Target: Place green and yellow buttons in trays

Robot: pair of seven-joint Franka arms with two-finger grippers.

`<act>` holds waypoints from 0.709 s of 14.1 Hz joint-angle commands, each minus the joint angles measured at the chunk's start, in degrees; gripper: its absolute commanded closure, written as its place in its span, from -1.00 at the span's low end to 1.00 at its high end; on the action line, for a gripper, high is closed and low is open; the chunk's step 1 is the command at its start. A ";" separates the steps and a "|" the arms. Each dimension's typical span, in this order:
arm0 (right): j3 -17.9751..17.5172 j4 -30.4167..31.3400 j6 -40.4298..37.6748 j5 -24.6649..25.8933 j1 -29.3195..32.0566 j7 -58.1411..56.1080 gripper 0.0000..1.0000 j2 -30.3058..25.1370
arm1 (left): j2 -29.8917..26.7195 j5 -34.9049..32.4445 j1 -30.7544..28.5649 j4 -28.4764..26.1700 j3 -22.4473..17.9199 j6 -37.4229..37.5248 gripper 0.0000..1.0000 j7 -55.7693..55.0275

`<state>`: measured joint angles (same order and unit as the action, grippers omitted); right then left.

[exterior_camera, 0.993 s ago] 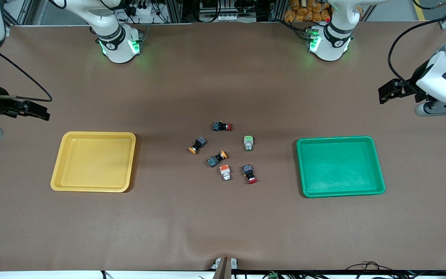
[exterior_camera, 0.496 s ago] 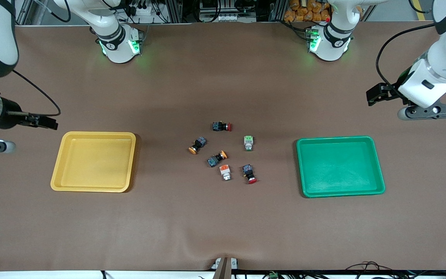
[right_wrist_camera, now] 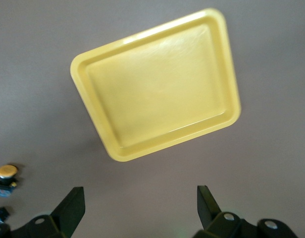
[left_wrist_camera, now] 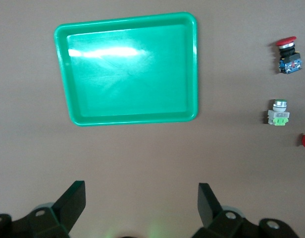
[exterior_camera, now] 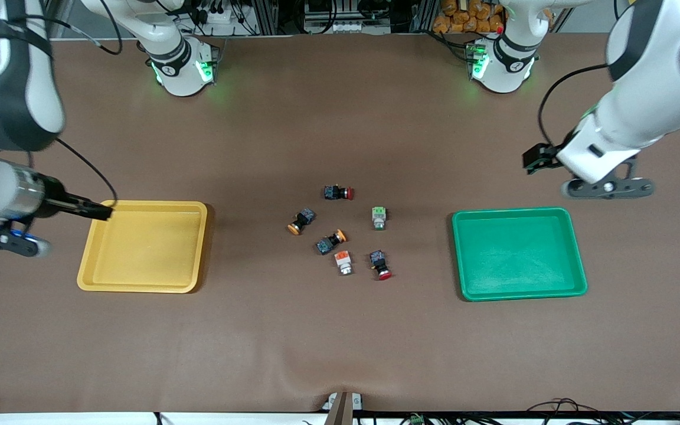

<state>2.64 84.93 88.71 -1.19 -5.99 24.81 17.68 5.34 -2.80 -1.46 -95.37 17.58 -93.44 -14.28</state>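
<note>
Two black buttons with yellow-orange caps, a silvery button with a green block and one with an orange block lie mid-table between the empty yellow tray and the empty green tray. My left gripper is open and empty over bare table beside the green tray; its wrist view also shows the green-block button. My right gripper is open and empty over bare table beside the yellow tray; its wrist view shows one yellow-capped button.
Two black switches with red caps lie among the buttons; both show at least partly in the left wrist view. The arm bases stand at the table's edge farthest from the front camera. Brown table surrounds both trays.
Both arms have swung in from the table's ends toward the trays. The left gripper now hangs beside the green tray, the right beside the yellow tray. The buttons have not moved.
</note>
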 commanded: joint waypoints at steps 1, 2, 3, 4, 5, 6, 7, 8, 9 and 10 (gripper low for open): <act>0.00 -0.39 0.06 -1.00 -3.84 6.57 -1.00 2.52 | -0.51 0.52 -0.30 -4.11 2.62 -4.19 -1.00 -4.16; 0.00 -0.47 0.41 -1.87 -4.98 6.92 -1.00 3.92 | -0.51 0.51 -0.30 -5.34 3.76 -5.95 -1.00 -6.09; 0.08 -0.21 2.15 -2.66 -6.47 7.10 -1.00 4.55 | -0.34 0.51 -0.21 -6.66 4.82 -7.71 -1.00 -7.94; 0.00 -0.12 3.39 -2.76 -7.27 7.97 -1.00 4.90 | 0.19 0.51 -0.21 -7.63 6.05 -9.64 -1.00 -9.43; 0.00 -0.12 3.92 -2.93 -7.97 10.41 -1.00 5.60 | 0.80 0.51 -0.21 -8.33 7.36 -11.05 -1.00 -11.19; 0.00 -0.12 4.27 -3.20 -8.76 12.53 -1.00 6.56 | 1.68 0.43 -0.21 -8.95 8.86 -12.02 -1.00 -13.47; 0.00 -0.12 4.71 -3.64 -9.73 13.59 -1.00 7.53 | 2.56 0.34 -0.21 -9.91 10.35 -12.99 -1.00 -15.93; 0.00 -0.12 5.41 -5.03 -10.61 14.04 -1.00 8.50 | 3.44 0.08 -0.21 -10.88 11.67 -14.56 -1.00 -17.69; 0.00 -0.03 6.55 -7.05 -10.88 14.13 -1.00 9.12 | 4.40 0.07 -0.04 -11.58 12.81 -16.41 -1.00 -19.28; 0.00 1.10 7.78 -8.46 -10.97 14.13 -1.00 9.65 | 5.98 -0.19 0.92 -12.11 13.52 -18.25 -1.00 -21.47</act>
<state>2.33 85.22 94.85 -6.95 -16.38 37.82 26.31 9.37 -2.77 -1.10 -106.24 29.59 -108.45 -32.34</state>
